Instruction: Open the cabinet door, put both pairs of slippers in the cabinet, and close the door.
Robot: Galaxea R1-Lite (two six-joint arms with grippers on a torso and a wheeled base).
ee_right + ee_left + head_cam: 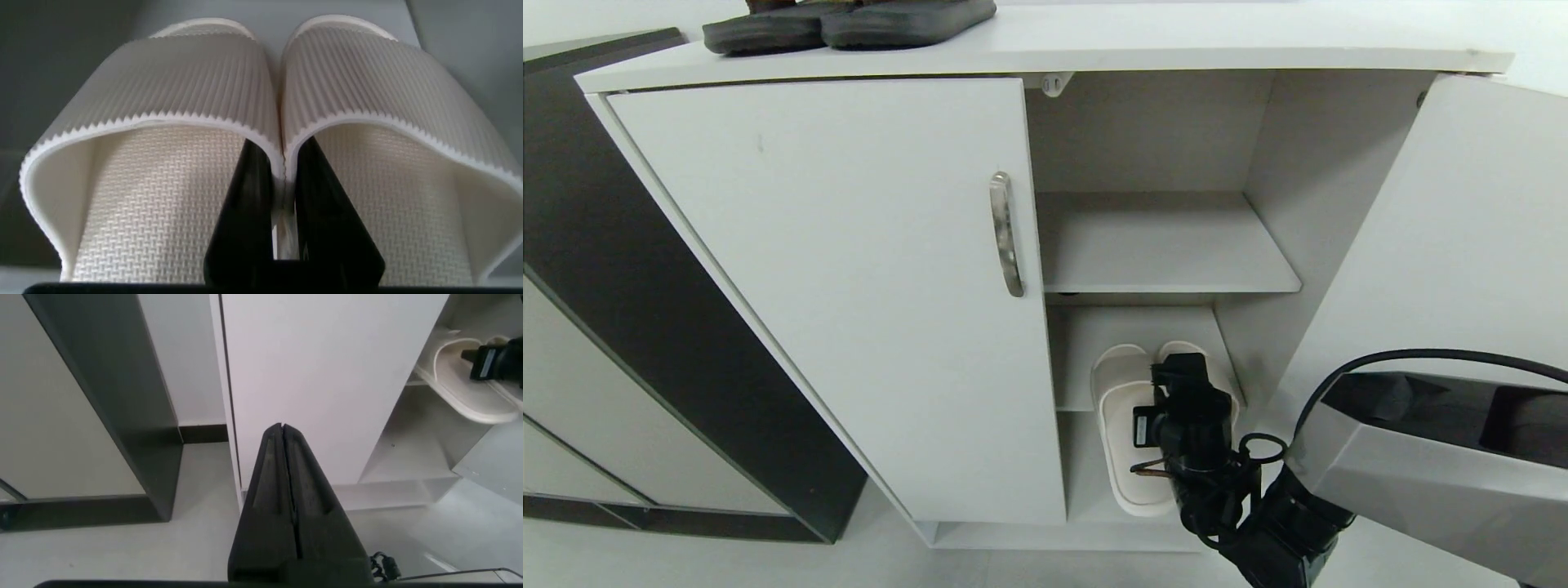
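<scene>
Head view | white slippers (1121,425) in cabinet (1327,163) | R claw (283,159) clamped on them | L claw (282,437) closed, empty | next: release, fetch dark pair (849,24)

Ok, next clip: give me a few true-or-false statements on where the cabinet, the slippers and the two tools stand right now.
1. The cabinet's right door stands open. True.
2. The dark slippers lie on the middle shelf. False: they lie on the cabinet top.
3. The right tool is shut on the white slippers, pinching the two straps where they meet. True.
4. The left tool is open and holds a slipper. False: it is shut with nothing in it, low in front of the closed left door.
</scene>
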